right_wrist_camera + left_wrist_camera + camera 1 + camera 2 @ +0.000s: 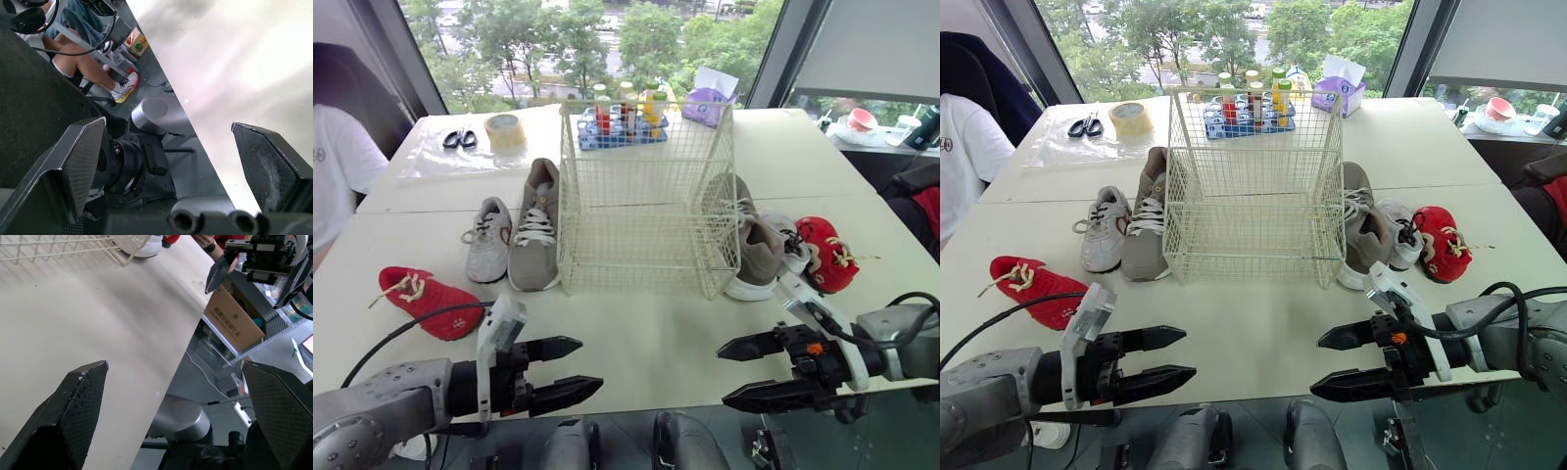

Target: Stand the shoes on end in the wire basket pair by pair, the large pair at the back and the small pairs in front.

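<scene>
Shoes [489,240] are laid flat on the table [646,333] outside the wire basket [646,196] in the left eye view: left red shoe [429,304], left white shoe and left taupe shoe [536,225] on its left, right taupe shoe [759,245], white shoe [793,257] and right red shoe [827,255] on its right. In the right eye view the left gripper [1190,353] and right gripper [1316,366] are seen at the near table edge, both spread, nothing held. A cardboard box [234,325] on a shelf beyond the table is added by the left wrist view; its fingers [83,396] are parted over bare tabletop. A person's leg [83,68] is added by the right wrist view, its fingers wide apart.
</scene>
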### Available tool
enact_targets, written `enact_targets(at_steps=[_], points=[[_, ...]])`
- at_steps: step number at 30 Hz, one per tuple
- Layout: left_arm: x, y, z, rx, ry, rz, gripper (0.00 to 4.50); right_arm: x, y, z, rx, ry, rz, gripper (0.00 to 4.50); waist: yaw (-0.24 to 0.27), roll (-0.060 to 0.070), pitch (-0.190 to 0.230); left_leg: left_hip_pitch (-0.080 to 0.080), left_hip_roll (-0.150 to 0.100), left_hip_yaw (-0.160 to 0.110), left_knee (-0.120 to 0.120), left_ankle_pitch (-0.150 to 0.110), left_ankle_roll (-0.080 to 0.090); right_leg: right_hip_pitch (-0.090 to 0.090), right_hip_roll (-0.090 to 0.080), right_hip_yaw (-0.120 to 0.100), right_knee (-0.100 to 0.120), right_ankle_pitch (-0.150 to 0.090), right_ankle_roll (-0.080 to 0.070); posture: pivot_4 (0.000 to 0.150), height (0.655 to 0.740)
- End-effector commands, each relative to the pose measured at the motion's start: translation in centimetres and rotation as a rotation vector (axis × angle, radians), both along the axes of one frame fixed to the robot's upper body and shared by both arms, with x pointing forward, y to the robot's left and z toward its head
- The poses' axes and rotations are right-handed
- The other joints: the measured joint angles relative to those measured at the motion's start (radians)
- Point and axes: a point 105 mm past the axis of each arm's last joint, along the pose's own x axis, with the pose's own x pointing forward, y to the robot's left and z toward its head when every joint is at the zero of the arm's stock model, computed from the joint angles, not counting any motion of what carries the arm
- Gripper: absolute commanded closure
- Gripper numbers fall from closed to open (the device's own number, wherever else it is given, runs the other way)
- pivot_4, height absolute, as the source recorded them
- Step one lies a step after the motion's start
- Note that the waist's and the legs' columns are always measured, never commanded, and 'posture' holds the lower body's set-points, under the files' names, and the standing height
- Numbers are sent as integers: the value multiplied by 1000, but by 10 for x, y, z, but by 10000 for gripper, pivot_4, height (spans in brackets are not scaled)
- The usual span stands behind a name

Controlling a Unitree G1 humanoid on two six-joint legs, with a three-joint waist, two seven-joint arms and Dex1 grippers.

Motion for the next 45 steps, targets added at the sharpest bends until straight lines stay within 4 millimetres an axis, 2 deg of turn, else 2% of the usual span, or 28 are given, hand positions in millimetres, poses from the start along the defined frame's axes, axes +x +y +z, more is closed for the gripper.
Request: enact_targets(at_steps=[1,24,29,31,34,37,39,40,42,45], points=[[0,-3,5,-23,-25,-3,118,-2,3,5,8,-21,14,0,0,0,0,0,0,0,0,0,0,0,0,0,0,0,0,1500,7400],[6,-4,10,-35,-60,-10,118,6,11,10,55,-68,-31,0,0,0,0,0,0,0,0,0,0,0,0,0,0,1,-2,1500,7400],[6,-4,10,-31,-70,-1,118,-2,14,16,79,-37,18,0,0,0,0,0,0,0,0,0,0,0,0,0,1,1,-2,1500,7400],[7,-5,18,-70,-80,-1,118,3,14,30,123,-69,9,0,0,0,0,0,0,0,0,0,0,0,0,0,1,1,-2,1500,7400],[14,-8,44,-118,-154,-22,118,16,13,73,259,-155,-15,0,-1,0,0,0,0,0,1,0,0,0,0,0,1,1,-2,1500,7400],[37,-10,91,-172,-311,-30,118,48,-2,144,493,-348,-178,0,4,0,0,2,0,-1,2,0,0,2,1,0,2,2,-3,1500,7400],[45,-15,112,-198,-374,-39,118,64,-21,179,622,-444,-324,0,6,-1,0,2,-1,-2,3,1,0,4,1,0,2,2,-3,1500,7400],[45,-19,117,-204,-387,-53,118,72,-31,186,643,-482,-408,0,5,-2,-1,2,-1,-2,2,1,0,4,1,0,2,2,-3,1500,7400],[37,-28,122,-231,-376,-105,118,81,-46,184,622,-532,-527,0,2,-2,-1,2,-1,-1,2,0,1,4,1,1,1,3,2,1500,7400],[28,-36,119,-242,-344,-158,118,93,-64,165,546,-593,-702,0,-1,-2,-1,1,-2,-1,1,1,0,4,-1,1,3,2,7,1500,7400]])
